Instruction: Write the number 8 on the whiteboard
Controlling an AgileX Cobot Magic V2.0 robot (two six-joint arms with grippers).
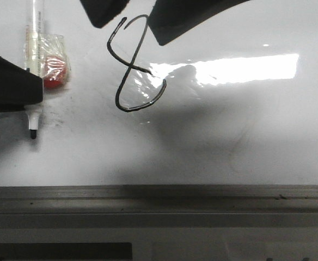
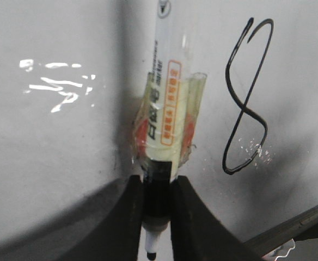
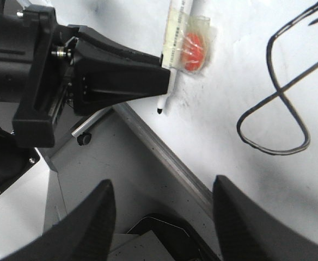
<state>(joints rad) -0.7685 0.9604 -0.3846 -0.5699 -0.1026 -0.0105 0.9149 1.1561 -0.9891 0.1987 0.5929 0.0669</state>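
Observation:
The whiteboard (image 1: 246,141) fills the front view, glossy white with glare. The number 8 (image 1: 134,65) is a thin black slanted line with its top loop slightly open; it also shows in the left wrist view (image 2: 246,109) and the right wrist view (image 3: 281,98). My left gripper (image 1: 28,89) is at the left of the 8, shut on a white marker (image 2: 164,109). The marker's black tip (image 1: 32,133) points toward the near edge. A red lump in clear tape (image 1: 54,70) is stuck to the marker. My right gripper (image 1: 132,32) is open and empty above the 8's top loop.
A grey metal edge rail (image 1: 159,198) runs along the board's near side, also in the right wrist view (image 3: 164,157). Faint grey smudges lie below and right of the 8. A bright glare patch (image 1: 246,68) sits at the right.

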